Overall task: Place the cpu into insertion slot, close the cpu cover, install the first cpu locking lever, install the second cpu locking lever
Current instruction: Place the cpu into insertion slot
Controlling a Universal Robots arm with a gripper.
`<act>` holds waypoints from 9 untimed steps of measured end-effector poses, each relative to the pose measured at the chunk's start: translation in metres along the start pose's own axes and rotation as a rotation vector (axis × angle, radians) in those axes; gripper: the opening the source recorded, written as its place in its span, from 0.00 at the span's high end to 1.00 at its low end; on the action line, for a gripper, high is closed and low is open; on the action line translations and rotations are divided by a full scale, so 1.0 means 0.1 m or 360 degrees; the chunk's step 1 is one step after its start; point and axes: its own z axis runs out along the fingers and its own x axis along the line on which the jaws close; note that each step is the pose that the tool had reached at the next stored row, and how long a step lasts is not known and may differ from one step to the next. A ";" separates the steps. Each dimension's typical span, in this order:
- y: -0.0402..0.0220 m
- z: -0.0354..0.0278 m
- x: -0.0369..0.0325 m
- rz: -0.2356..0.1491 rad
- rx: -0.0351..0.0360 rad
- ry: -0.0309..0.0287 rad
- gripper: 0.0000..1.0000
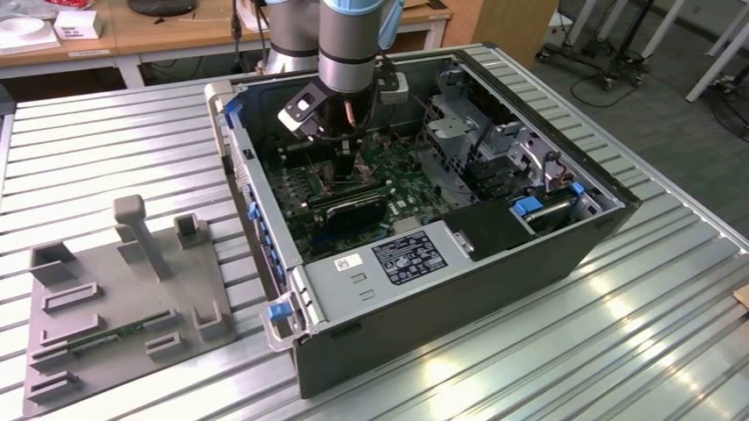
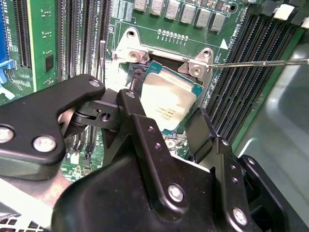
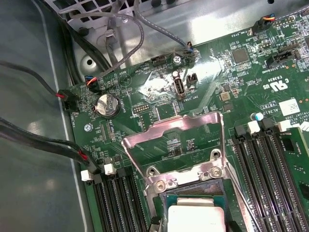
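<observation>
arm (image 1: 351, 35) upright | wrist (image 1: 347, 77) pointing straight down | hand (image 2: 163, 105) low

Your ribbed metal table (image 1: 117, 158) carries the whole setup, and bright glare streaks its slats toward the exterior view's right. Beyond the table's far edge stands a wooden desk (image 1: 175, 39) with white boxes (image 1: 76, 24) on it. Off the table's far corner at the exterior view's right you have grey floor (image 1: 655, 101) with castered stand bases (image 1: 585, 66) and white frame legs (image 1: 720, 53).
</observation>
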 end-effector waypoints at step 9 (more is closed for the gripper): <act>0.005 0.000 -0.018 0.0000 0.0006 -0.00242 0.38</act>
